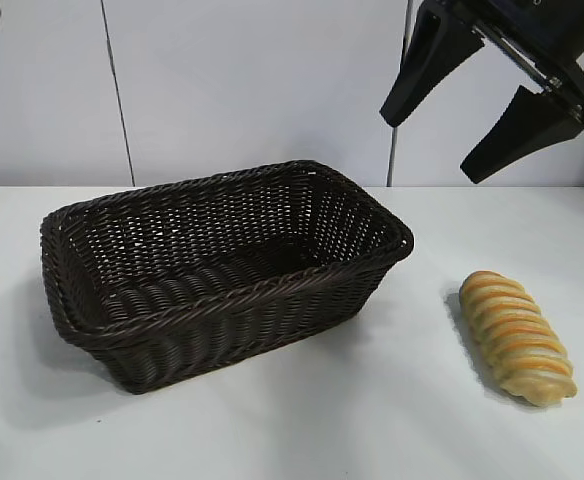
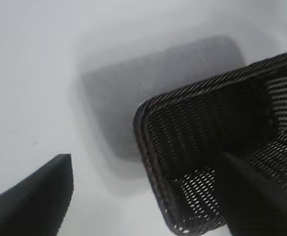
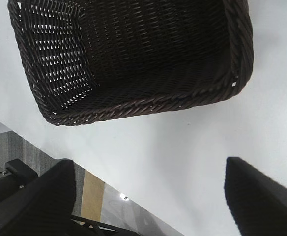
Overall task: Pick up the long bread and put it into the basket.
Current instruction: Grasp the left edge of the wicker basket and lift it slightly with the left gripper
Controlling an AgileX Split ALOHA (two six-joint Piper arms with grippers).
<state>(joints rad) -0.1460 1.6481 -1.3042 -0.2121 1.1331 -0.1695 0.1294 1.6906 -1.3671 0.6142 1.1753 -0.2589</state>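
Exterior: long bread (image 1: pixel 517 337) lay on table (image 1: pixel 372 430), just right of basket (image 1: pixel 222 270); right gripper (image 1: pixel 494 100) hung above, fingers spread, empty.

Left wrist: left gripper (image 2: pixel 148 201) fingers apart, empty, over basket end.

Right wrist: basket only, bread unseen.

Loaf looked light, soft; best pinched gently across middle.

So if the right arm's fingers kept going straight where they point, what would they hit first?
Probably bare table just beside the basket; the open right gripper hangs high and empty. Depth is hard to judge.

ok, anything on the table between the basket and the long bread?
Nothing. In the exterior view only bare white table separates the basket from the long bread; they sit apart, not touching.
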